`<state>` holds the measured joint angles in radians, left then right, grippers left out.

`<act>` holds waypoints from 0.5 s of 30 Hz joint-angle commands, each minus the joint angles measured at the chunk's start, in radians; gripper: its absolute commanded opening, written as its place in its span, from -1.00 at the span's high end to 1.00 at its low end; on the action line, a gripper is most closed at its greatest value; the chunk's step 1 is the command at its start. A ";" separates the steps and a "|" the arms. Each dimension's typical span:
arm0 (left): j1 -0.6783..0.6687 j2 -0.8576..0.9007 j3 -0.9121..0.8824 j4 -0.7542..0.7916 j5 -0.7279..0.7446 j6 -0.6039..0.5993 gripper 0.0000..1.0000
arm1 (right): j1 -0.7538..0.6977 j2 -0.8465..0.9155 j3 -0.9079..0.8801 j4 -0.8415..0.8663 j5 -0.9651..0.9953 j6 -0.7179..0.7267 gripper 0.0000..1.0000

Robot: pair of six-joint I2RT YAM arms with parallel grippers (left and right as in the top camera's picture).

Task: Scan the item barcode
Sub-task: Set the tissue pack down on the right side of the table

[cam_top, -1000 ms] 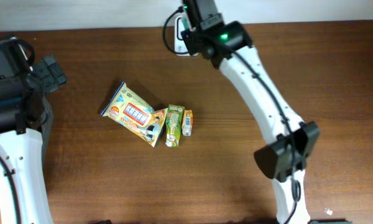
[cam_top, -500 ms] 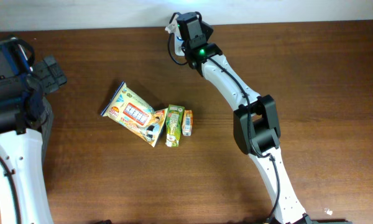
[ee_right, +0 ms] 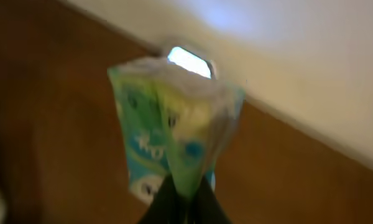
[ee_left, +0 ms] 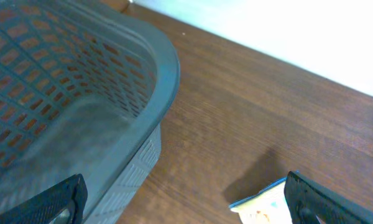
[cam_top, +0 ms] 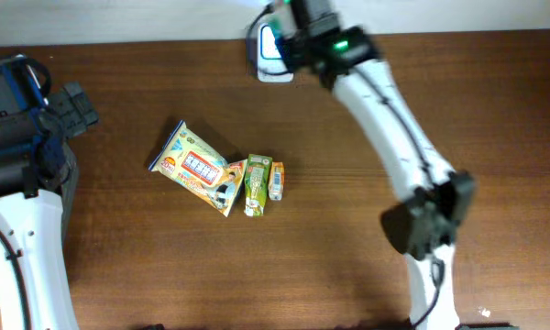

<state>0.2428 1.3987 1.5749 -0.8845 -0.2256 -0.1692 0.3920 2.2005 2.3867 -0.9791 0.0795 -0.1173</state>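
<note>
A: Right gripper [ee_right: 185,200] is pinched tight on one end seam of the green snack packet [ee_right: 173,127]. Its long axis runs straight out from the jaws.
B: Scanner?
A: The scanner [ee_right: 190,61] is just past the pack's far end, top centre overhead, at the back edge of the wooden table [cam_top: 495,119]. Blurred, so I can't tell where the barcode faces.
B: Left?
A: Left gripper [ee_left: 186,208] is wide and empty by the grey basket [ee_left: 81,81], far left, well apart.

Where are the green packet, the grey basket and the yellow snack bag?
green packet [ee_right: 174,121], right wrist view, on its crinkled front face.
grey basket [ee_left: 166,63], left wrist view, on its rim.
yellow snack bag [cam_top: 193,166], overhead view, on its printed middle.
</note>
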 commanded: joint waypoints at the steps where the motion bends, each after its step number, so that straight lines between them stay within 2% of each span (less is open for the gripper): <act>1: 0.003 -0.011 0.012 0.003 -0.007 0.005 -0.98 | -0.120 -0.074 0.003 -0.266 -0.072 0.156 0.92; 3: 0.003 -0.011 0.012 0.003 -0.007 0.005 -0.98 | -0.251 -0.061 -0.029 -0.459 -0.069 0.187 0.92; 5: 0.003 -0.011 0.012 -0.006 -0.007 0.005 -0.98 | -0.367 -0.060 -0.138 -0.486 -0.071 0.206 0.92; 8: 0.003 -0.011 0.012 -0.011 -0.007 0.005 -0.98 | -0.513 -0.056 -0.436 -0.338 -0.135 0.231 0.92; 11: 0.003 -0.011 0.012 -0.011 -0.007 0.005 -0.99 | -0.584 -0.051 -0.665 -0.154 -0.181 0.235 0.92; 14: 0.003 -0.011 0.012 -0.011 -0.007 0.005 -0.99 | -0.658 -0.051 -0.702 -0.121 -0.180 0.257 0.92; 15: 0.003 -0.011 0.012 -0.014 -0.007 0.005 -0.98 | -0.694 -0.051 -0.699 -0.134 -0.220 0.257 0.70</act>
<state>0.2428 1.3987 1.5749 -0.8955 -0.2256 -0.1692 -0.2436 2.1609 1.6848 -1.1023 -0.0895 0.1272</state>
